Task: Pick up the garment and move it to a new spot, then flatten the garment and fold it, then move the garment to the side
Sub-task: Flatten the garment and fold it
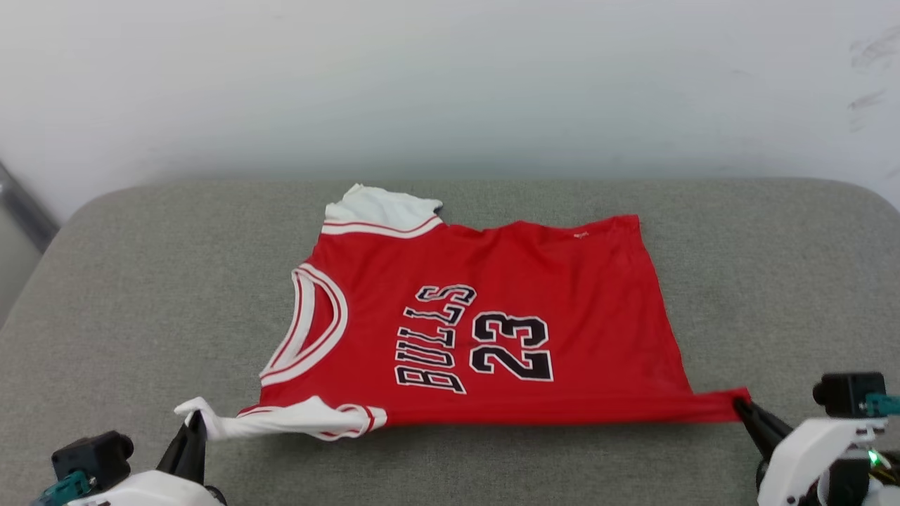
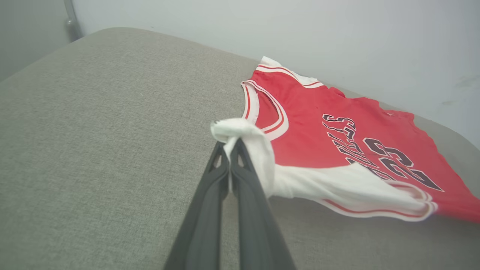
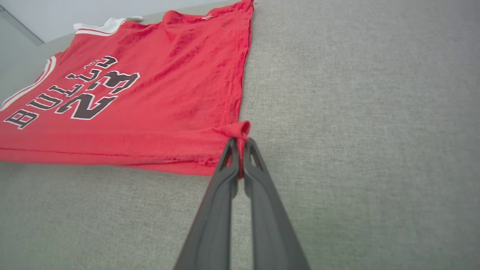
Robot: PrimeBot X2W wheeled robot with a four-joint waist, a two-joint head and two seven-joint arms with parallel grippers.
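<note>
Left gripper point(image 1: 195, 420): closed on the bunched white sleeve tip, toward the left front of the grey cushion point(image 1: 126, 281); arm cut off by the frame.
Garment point(image 1: 492, 302): red jersey spread mid-cushion, front edge taut, underside hidden.
Right gripper point(image 1: 740, 405): pinching the red hem corner.
Bare cushion on both sides; cushion's front edge out of frame.
</note>
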